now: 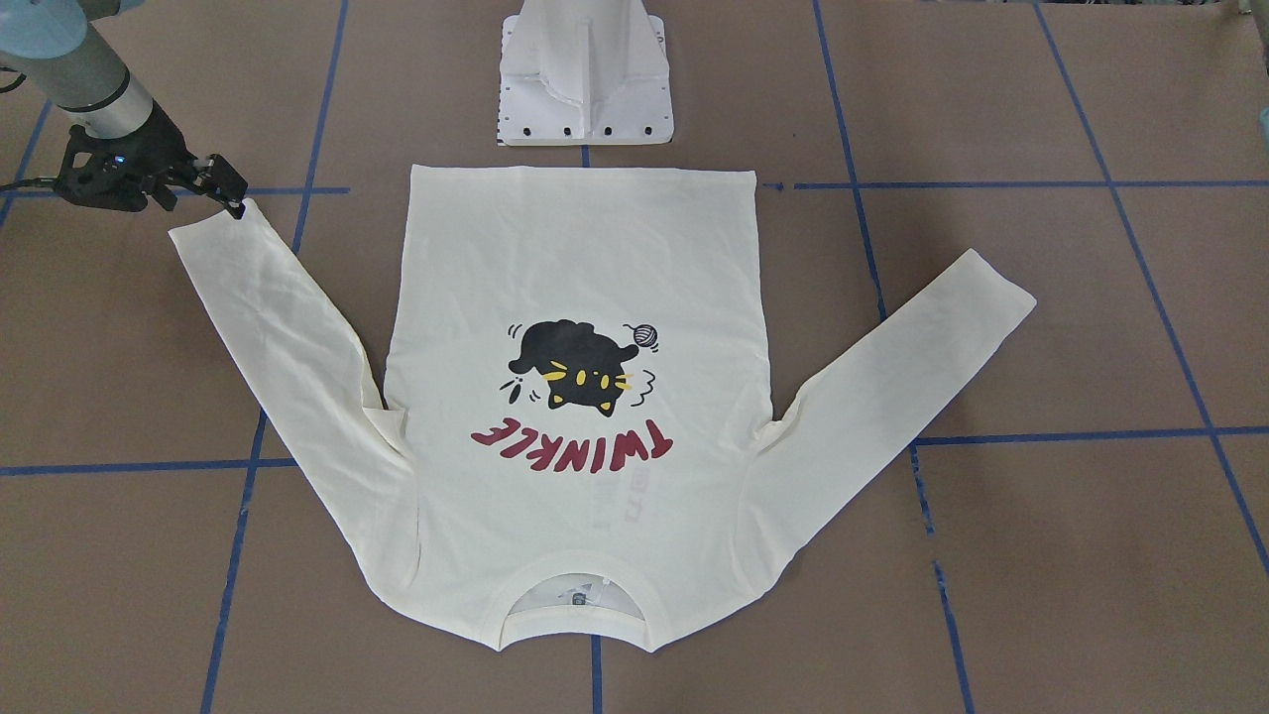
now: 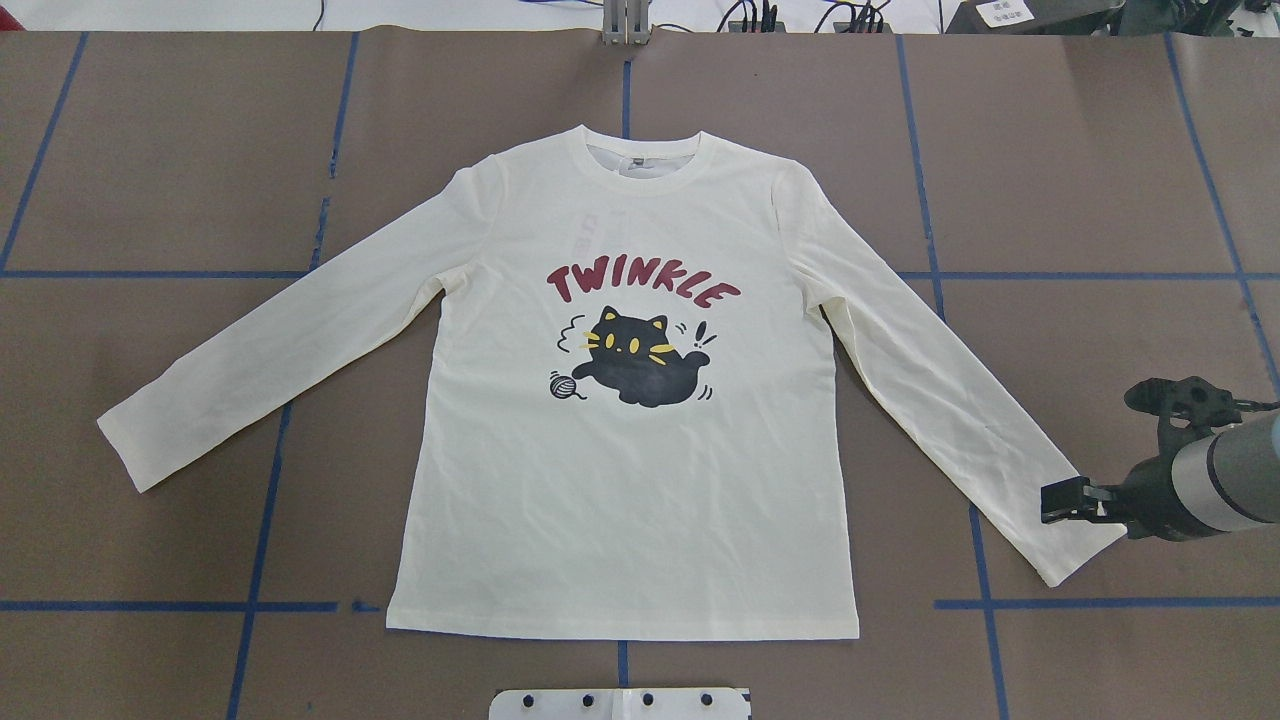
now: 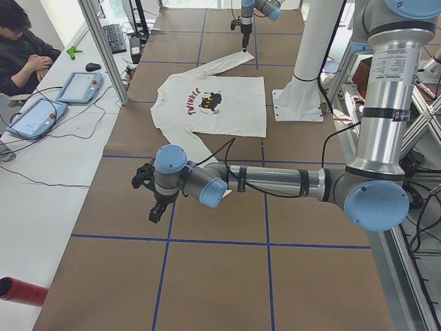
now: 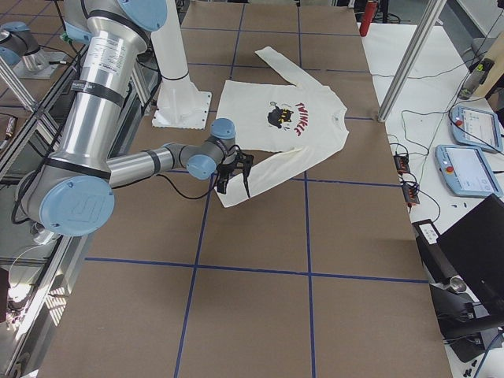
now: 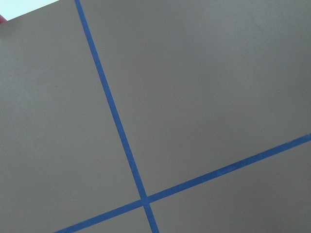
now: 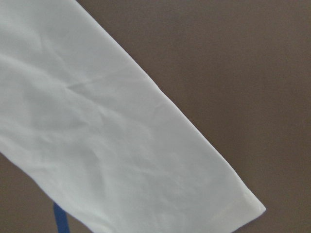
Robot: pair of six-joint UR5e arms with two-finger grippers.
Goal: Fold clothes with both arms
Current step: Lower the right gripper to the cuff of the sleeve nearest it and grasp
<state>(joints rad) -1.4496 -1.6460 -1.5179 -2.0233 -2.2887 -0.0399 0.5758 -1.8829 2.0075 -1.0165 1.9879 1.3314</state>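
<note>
The clothes are one cream long-sleeved shirt spread flat on the brown table, cat print and red "TWINKLE" facing up, both sleeves stretched out to the sides. My right gripper hovers at the cuff of the sleeve on my right side, jaws open and holding nothing. The right wrist view shows only that cuff on the table. My left gripper shows only in the exterior left view, off the shirt, above bare table beyond the other sleeve. It is holding nothing, but I cannot tell whether it is open. The left wrist view shows only table and tape.
The white pedestal base stands just behind the shirt's hem. Blue tape lines grid the table. A person sits at a white side table with tablets. A red cylinder lies at that table's near end.
</note>
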